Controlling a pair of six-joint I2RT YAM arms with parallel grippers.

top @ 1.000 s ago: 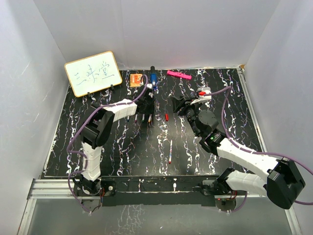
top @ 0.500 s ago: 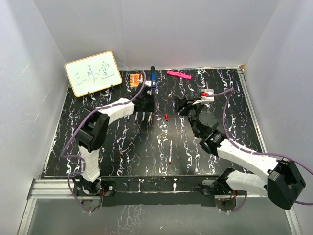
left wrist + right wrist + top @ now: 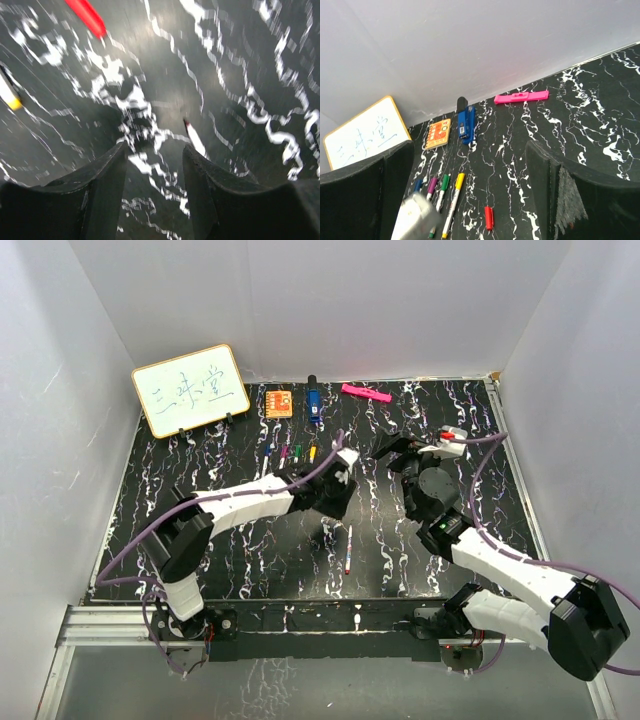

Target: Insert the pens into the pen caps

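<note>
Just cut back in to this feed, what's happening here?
Four pens look capped, lying in a row toward the back. The red pen lies bare on the table, and the red cap lies apart from it. The left gripper, open and empty, is low by that pen's tip. The right gripper is open and empty too, off to the side.

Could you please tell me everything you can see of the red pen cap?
The red pen cap is a small, stubby tube of plain red plastic, much shorter than a pen. It lies flat and alone on the black marbled table, a little apart from the row of pens on its left in the right wrist view. Nothing touches it.
</note>
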